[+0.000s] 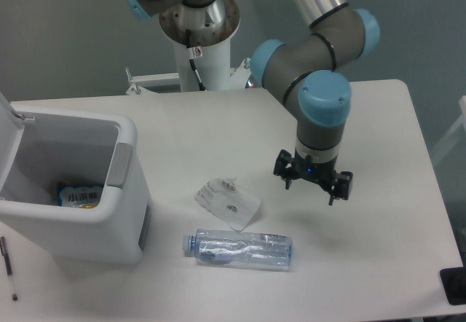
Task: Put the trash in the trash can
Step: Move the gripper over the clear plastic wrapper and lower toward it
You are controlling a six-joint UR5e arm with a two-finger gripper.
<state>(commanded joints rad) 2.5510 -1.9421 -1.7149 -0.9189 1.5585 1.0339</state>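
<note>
Here, your gripper [312, 187] hangs above the white table [218, 129], to the right of the trash, with its two fingers spread apart and nothing between them. The fingers point downward, and you can see table surface in the gap.

The clear plastic wrapper [228, 202] with its white label lies flat on the table, near the middle, to the left of your gripper and a little lower in the view. Just below it in the view, the clear bottle [238, 249] lies on its side, with its pale-blue cap toward the left. The two pieces sit close together; whether they touch is hard to tell.

The trash can [122, 213] stands at the left edge of the table, its lid swung open. Inside it, at the bottom, lies a blue-and-yellow packet [79, 195]. A pen [8, 266] lies on the table below the trash can, at the far left.
</note>
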